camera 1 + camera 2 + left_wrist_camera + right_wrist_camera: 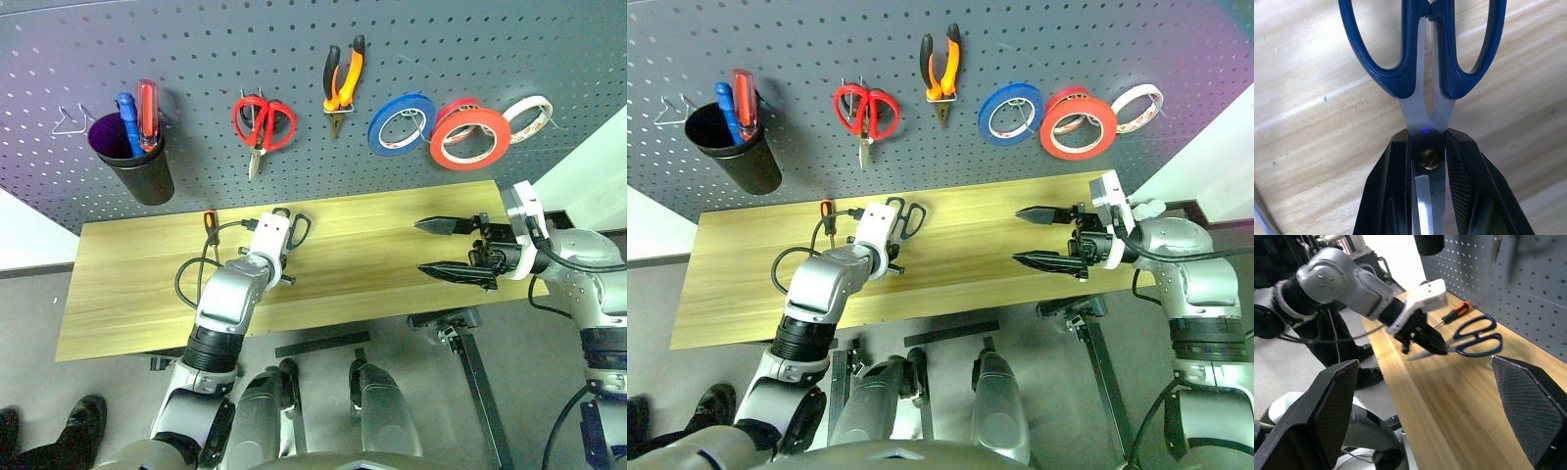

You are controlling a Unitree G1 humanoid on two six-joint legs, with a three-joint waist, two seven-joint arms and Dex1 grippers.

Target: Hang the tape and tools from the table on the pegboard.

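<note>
My left gripper [1429,139] is shut on the scissors [1400,49] at their pivot screw. Their dark blue handles [299,227] point toward the pegboard [294,39], low over the table [372,284]. The slim orange-and-black screwdriver [209,221] lies on the table just left of them, near the back edge. On the pegboard hang the orange-and-black pliers [343,83] and the wide orange-red tape [468,160]. Over the table's right end, my right gripper [446,247] stands open and empty, pointing left toward my left gripper [1432,343].
A black cup [142,171] on the pegboard holds blue and red screwdrivers. Red-handled scissors [263,122], a blue roll [380,127] and a smaller pale-cored roll [529,119] hang there too. A bare wire hook [71,119] sits far left. A person's shoe [78,421] is on the floor.
</note>
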